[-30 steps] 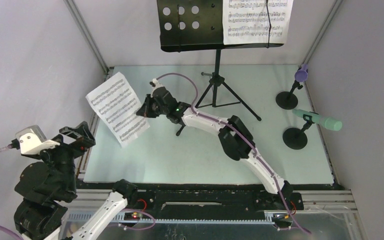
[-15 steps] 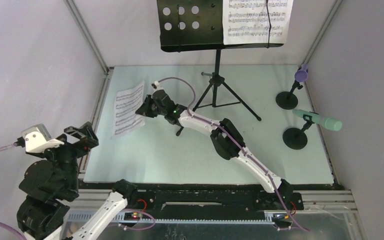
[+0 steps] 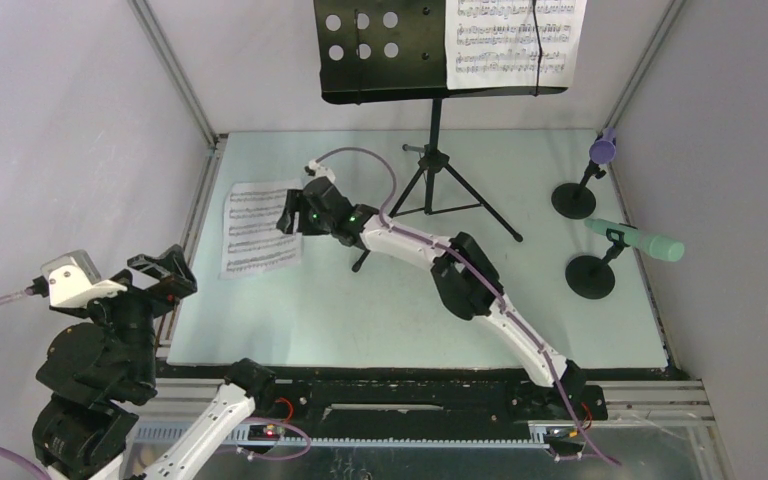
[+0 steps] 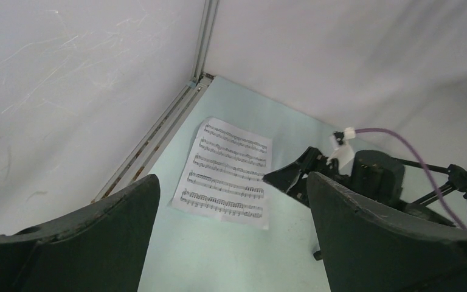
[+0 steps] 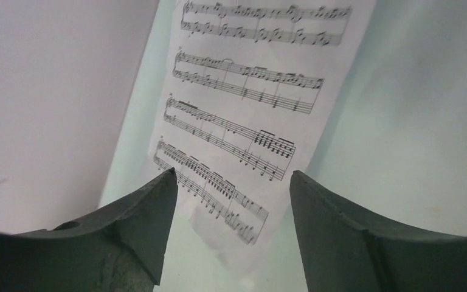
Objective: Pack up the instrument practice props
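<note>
A white sheet-music page (image 3: 261,228) (image 4: 230,173) (image 5: 243,115) lies flat on the pale green table at the left. My right gripper (image 3: 288,215) (image 5: 231,177) hovers open at its right edge, nothing between the fingers. A second page (image 3: 512,42) rests on the black music rack (image 3: 390,50), whose tripod (image 3: 438,185) stands at the back. The purple microphone (image 3: 602,148) and the mint-green microphone (image 3: 640,241) sit in two black round-based holders (image 3: 573,200) (image 3: 591,276) at the right. My left gripper (image 3: 158,272) (image 4: 231,182) is open, off the table's left edge.
Grey walls enclose the table on the left, back and right, with a metal rail (image 3: 192,235) along the left edge. My right arm (image 3: 460,280) stretches diagonally across the table middle. A purple cable (image 3: 360,160) loops above its wrist.
The right gripper opened and let go of the page, which dropped from tilted in the air to flat on the table. The left gripper barely moved.
</note>
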You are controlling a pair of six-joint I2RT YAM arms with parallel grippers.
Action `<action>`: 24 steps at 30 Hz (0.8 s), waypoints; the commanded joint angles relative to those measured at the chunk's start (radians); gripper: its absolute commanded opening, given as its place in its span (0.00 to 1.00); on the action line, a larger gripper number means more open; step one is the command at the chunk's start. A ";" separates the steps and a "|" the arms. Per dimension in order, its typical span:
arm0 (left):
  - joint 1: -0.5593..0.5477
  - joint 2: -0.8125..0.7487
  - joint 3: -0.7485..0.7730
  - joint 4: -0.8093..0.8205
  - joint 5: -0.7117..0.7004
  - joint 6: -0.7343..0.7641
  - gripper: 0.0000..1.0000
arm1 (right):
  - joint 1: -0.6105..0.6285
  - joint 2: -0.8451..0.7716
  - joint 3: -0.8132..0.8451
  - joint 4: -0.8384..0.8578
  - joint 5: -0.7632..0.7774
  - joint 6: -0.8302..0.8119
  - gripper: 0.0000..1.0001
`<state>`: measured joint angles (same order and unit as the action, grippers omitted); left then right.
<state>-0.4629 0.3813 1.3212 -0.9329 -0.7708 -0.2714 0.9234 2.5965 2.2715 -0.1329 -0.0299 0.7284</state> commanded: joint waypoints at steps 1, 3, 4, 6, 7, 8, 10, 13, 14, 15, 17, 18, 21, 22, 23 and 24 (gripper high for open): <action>-0.005 0.005 0.011 -0.001 0.005 0.001 0.98 | 0.012 -0.200 -0.054 -0.085 0.152 -0.144 0.79; -0.005 0.012 0.019 -0.001 0.004 0.014 0.98 | 0.035 -0.294 -0.147 -0.073 0.233 -0.206 0.83; -0.005 0.017 0.023 -0.002 0.006 0.022 0.98 | 0.051 -0.344 -0.218 -0.040 0.279 -0.251 0.84; -0.005 0.025 0.035 -0.003 0.024 0.036 0.98 | 0.082 -0.454 -0.359 0.043 0.356 -0.341 0.85; -0.005 0.030 0.038 -0.003 0.038 0.044 0.98 | 0.095 -0.506 -0.425 0.081 0.368 -0.383 0.85; -0.005 0.037 0.039 -0.003 0.053 0.049 0.97 | 0.107 -0.557 -0.483 0.105 0.374 -0.414 0.85; -0.005 0.059 0.038 -0.003 0.090 0.058 0.95 | 0.127 -0.657 -0.596 0.123 0.378 -0.467 0.85; -0.005 0.117 0.048 -0.011 0.174 0.073 0.89 | 0.152 -0.815 -0.734 0.158 0.354 -0.530 0.85; -0.005 0.143 0.057 -0.015 0.197 0.072 0.87 | 0.162 -0.864 -0.770 0.142 0.329 -0.558 0.85; -0.005 0.166 0.064 -0.016 0.218 0.072 0.86 | 0.168 -0.903 -0.796 0.107 0.298 -0.585 0.84; -0.005 0.198 0.074 0.007 0.275 0.068 0.85 | 0.176 -0.984 -0.819 0.018 0.235 -0.640 0.84; -0.006 0.211 0.079 0.025 0.300 0.064 0.85 | 0.183 -1.011 -0.818 -0.034 0.236 -0.649 0.84; -0.005 0.259 0.115 0.081 0.364 0.053 0.85 | 0.188 -1.111 -0.821 -0.144 0.252 -0.654 0.84; -0.006 0.279 0.132 0.095 0.387 0.051 0.84 | 0.183 -1.148 -0.822 -0.170 0.243 -0.644 0.84; -0.006 0.305 0.152 0.107 0.407 0.051 0.82 | 0.171 -1.182 -0.820 -0.192 0.220 -0.634 0.84; -0.008 0.332 0.178 0.117 0.423 0.057 0.81 | 0.158 -1.219 -0.816 -0.211 0.207 -0.627 0.84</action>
<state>-0.4629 0.6479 1.3888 -0.9176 -0.4660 -0.2272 1.1057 1.5146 1.4528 -0.2222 0.2199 0.1318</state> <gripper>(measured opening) 0.831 0.837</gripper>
